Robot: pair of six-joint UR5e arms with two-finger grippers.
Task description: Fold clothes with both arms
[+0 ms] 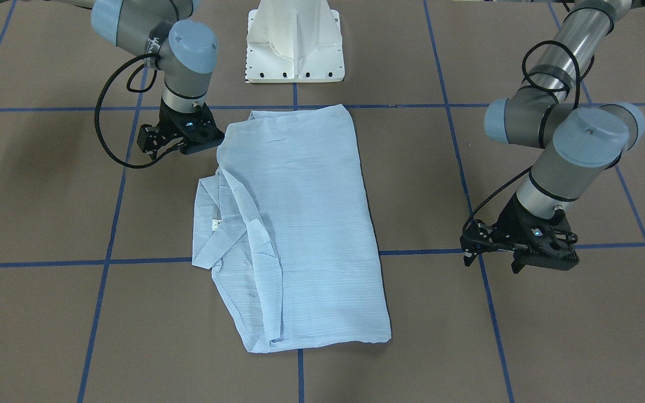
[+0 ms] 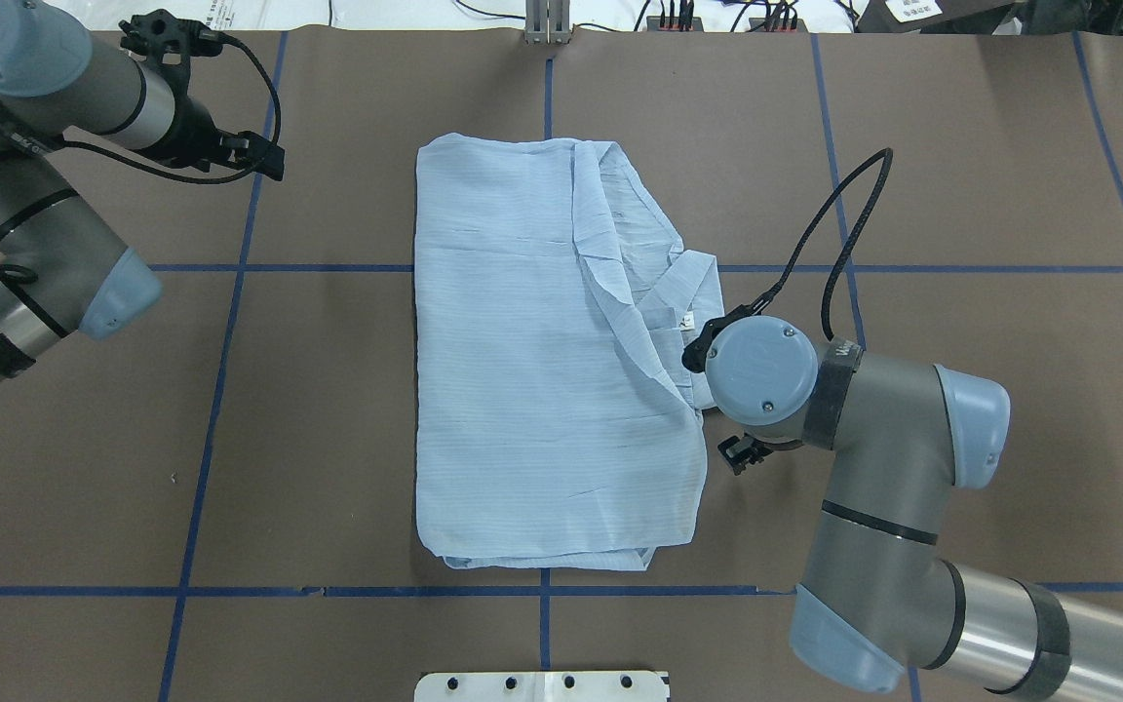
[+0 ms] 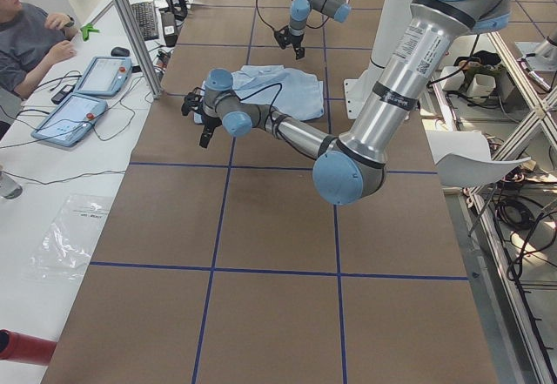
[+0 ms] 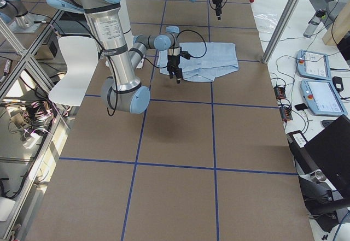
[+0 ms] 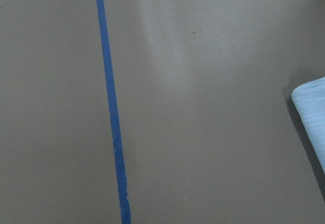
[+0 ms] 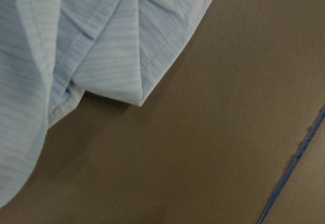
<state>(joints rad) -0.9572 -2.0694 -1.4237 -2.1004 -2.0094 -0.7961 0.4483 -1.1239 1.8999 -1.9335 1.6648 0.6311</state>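
Exterior front-facing: shirt [image 1: 300, 224] axis runs 12–6; right gripper [image 1: 196, 144], closure unreadable, beside its 11 o'clock corner; left gripper [image 1: 493, 262], spread, well off at 3.

Jaws of right gripper [image 1: 199, 146]: hidden beneath its own body, gap unreadable.
Jaws of left gripper [image 1: 529, 262]: wide open.
Shirt [image 5: 311, 113]: cut off at the left wrist view's right edge, only a corner shows.
Neck label [image 1: 216, 224]: print illegible.

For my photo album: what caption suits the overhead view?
A partly folded light-blue shirt lies on the brown table between the left arm and right arm.
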